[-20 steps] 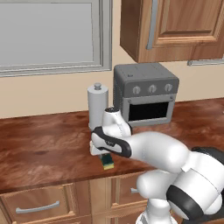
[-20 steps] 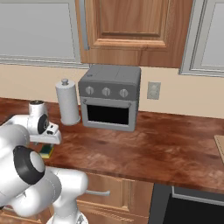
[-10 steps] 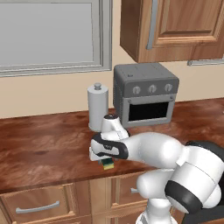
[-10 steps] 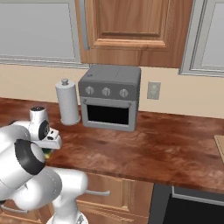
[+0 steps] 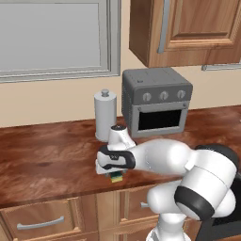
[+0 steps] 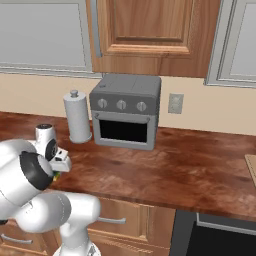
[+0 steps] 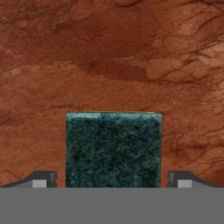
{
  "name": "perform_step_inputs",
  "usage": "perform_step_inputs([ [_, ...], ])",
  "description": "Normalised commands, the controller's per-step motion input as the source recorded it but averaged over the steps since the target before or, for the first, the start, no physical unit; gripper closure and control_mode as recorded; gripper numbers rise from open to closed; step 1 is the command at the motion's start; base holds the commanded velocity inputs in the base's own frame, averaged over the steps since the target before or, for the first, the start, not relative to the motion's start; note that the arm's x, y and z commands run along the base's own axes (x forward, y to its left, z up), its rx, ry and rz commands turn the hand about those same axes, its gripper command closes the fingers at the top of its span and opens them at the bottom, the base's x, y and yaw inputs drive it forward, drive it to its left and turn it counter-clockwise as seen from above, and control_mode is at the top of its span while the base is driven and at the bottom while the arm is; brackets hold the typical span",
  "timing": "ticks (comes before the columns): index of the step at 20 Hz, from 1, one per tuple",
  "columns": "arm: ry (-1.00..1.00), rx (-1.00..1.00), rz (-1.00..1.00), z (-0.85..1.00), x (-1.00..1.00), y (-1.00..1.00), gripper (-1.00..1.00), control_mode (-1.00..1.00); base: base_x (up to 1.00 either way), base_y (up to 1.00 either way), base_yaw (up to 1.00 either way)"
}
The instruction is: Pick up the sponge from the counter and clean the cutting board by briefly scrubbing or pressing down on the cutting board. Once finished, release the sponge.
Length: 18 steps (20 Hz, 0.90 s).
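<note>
Hovering my gripper (image 7: 112, 183) low over the sponge (image 7: 113, 148) right now — jaws spread as wide as they go, one fingertip (image 7: 43, 179) on each side of it with a gap both ways, so nothing is gripped. From the hand view I'm looking straight down on the dark green scouring top, which runs from the middle of the picture down to 6 o'clock, squarely between the tips. All around it is bare counter (image 7: 109, 57), that glossy reddish-brown grain.

From the left base view the sponge (image 5: 116, 178) peeks out under my hand near the counter's front edge, green over yellow, with my wrist sitting right on top of it. A paper towel roll (image 5: 105, 115) stands upright toward 12 o'clock from there, near the back wall, and a grey toaster oven (image 5: 156, 102) is just beside it at roughly 1 o'clock.

The cutting board (image 6: 252, 169) is well apart from all this — in the right base view just a pale tan corner shows at 3 o'clock, at the picture's edge, lying on the counter.
</note>
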Motion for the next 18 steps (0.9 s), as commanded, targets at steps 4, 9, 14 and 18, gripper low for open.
perform_step_inputs([
  [4,0.00,0.00,0.00,-0.10,0.03,0.00,-1.00,-1.00,0.00,0.00,0.00],
  [9,0.00,0.00,0.00,-0.01,0.00,0.00,1.00,-1.00,0.00,0.00,0.00],
  [14,0.00,0.00,0.00,0.00,0.00,0.00,1.00,-1.00,0.00,0.00,0.00],
  [18,0.00,0.00,0.00,0.30,0.00,0.00,1.00,-1.00,0.00,0.00,0.00],
])
